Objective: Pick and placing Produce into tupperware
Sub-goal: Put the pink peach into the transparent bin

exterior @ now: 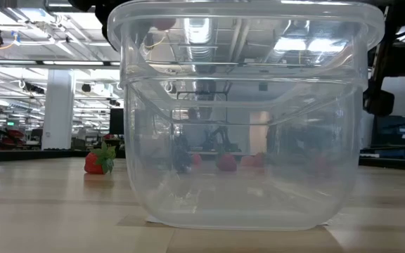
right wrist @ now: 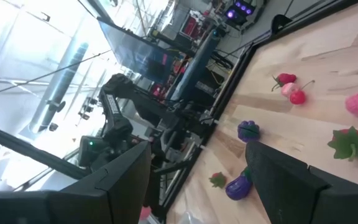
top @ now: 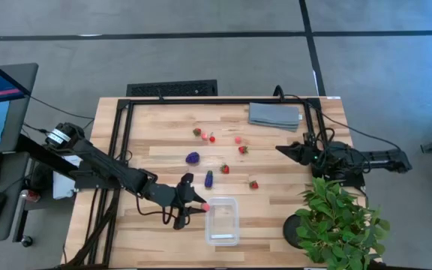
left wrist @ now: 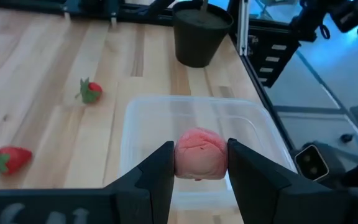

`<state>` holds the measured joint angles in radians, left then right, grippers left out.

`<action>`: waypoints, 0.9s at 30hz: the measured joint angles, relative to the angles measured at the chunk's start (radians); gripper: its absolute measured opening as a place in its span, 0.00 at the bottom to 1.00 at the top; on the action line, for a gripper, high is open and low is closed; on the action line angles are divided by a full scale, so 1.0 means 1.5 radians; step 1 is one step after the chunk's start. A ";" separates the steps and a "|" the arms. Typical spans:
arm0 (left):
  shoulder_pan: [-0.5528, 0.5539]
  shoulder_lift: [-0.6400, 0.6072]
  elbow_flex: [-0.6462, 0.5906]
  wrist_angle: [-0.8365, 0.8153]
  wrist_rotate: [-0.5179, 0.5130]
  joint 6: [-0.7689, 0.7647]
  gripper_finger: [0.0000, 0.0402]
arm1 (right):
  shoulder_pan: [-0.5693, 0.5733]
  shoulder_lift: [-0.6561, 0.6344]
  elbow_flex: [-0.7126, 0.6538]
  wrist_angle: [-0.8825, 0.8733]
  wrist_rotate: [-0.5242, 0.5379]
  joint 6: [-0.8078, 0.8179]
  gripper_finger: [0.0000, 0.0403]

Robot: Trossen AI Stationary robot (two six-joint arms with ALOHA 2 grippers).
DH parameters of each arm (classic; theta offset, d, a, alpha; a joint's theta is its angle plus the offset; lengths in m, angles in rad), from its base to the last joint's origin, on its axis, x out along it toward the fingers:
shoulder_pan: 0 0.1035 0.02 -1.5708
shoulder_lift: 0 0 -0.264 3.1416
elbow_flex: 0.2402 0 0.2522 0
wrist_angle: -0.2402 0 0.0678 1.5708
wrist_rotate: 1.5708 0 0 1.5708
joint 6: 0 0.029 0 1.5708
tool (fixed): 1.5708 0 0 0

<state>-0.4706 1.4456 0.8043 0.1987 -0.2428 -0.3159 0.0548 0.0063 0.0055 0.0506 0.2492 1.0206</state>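
My left gripper [top: 201,205] is shut on a pink fruit piece [left wrist: 201,154] just at the left rim of the clear tupperware [top: 223,220], which stands near the table's near edge and fills the low view [exterior: 245,112]. Red strawberries [top: 224,169] [top: 253,184] [top: 242,149], a round purple piece [top: 193,157] and a long purple piece [top: 208,178] lie on the table beyond it. My right gripper [top: 283,149] is open and empty at the table's right, above the wood. My left gripper pinches the pink fruit piece by its two opposite sides [left wrist: 179,155] between its two fingers. The fingers come from the table's left, slanting down. The piece is lifted clear, above the tupperware's left rim [left wrist: 135,118].
A folded grey cloth [top: 275,115] lies at the far right. A green potted plant [top: 336,221] stands at the near right corner; its dark pot shows in the left wrist view [left wrist: 201,34]. Small pink and red pieces [top: 205,136] [top: 238,139] lie farther back.
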 joint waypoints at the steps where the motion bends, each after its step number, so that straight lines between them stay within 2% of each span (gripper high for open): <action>1: 0.000 0.000 0.000 0.001 0.000 0.011 0.33 | 0.007 0.000 0.000 0.001 0.006 0.000 0.71; 7: 0.013 0.017 0.001 0.040 0.013 0.047 0.33 | 0.050 0.000 0.000 0.002 0.015 -0.014 0.71; 14: 0.041 0.037 0.001 0.068 0.006 0.041 0.33 | 0.079 0.000 0.000 0.003 0.030 -0.068 0.71; 21: 0.069 0.135 0.069 0.066 0.067 0.029 0.33 | 0.084 0.000 0.000 0.003 0.026 -0.091 0.71; 27: 0.070 0.168 0.112 0.023 0.071 0.039 0.33 | 0.093 0.000 0.000 0.003 0.024 -0.093 0.71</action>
<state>-0.3660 1.6973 0.9717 0.2338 -0.1364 -0.2569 0.1943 0.0063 0.0053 0.0555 0.2859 0.8808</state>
